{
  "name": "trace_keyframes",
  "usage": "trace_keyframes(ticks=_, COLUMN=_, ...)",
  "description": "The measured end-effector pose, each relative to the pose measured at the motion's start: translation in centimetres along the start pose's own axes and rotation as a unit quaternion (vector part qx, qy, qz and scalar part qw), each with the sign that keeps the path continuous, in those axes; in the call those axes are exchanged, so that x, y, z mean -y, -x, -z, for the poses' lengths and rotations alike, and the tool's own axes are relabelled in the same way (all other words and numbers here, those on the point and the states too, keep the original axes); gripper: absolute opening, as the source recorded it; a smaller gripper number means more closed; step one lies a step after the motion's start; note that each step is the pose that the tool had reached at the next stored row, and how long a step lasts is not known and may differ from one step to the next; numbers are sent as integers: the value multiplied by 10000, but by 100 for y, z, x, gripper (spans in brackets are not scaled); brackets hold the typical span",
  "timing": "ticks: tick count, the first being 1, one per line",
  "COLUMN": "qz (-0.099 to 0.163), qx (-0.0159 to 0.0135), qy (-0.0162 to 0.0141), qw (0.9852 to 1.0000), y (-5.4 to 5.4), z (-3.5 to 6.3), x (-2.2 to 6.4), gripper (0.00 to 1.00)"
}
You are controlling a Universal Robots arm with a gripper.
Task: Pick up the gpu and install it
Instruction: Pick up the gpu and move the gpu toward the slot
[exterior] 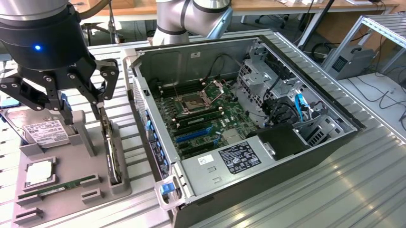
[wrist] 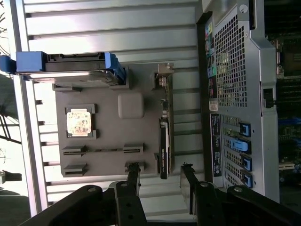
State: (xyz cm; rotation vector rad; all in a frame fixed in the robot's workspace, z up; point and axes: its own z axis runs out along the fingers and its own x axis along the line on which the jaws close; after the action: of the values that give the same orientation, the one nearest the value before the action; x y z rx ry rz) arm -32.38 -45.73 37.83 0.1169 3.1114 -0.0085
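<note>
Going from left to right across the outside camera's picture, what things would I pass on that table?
First the hard drive → gpu, standing on edge in its holder → open computer case → bare metal table.

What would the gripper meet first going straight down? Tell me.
Probably the gpu: the open gripper points at its end, fingers either side, grey tray beneath. Depth is unclear.

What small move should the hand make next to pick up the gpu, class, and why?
Probably lower the hand straight down. Its fingers are open above the gpu, which stands on edge in the grey tray; in the wrist view the card's end lies between the two fingers, so they look lined up but not yet touching it.
</note>
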Motion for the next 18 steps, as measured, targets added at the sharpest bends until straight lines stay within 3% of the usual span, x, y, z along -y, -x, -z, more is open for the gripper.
trace_keyframes(ticks=18, qz=0, qx=0, qy=0, qw=10000, y=0, z=-40, x=0, gripper=48)
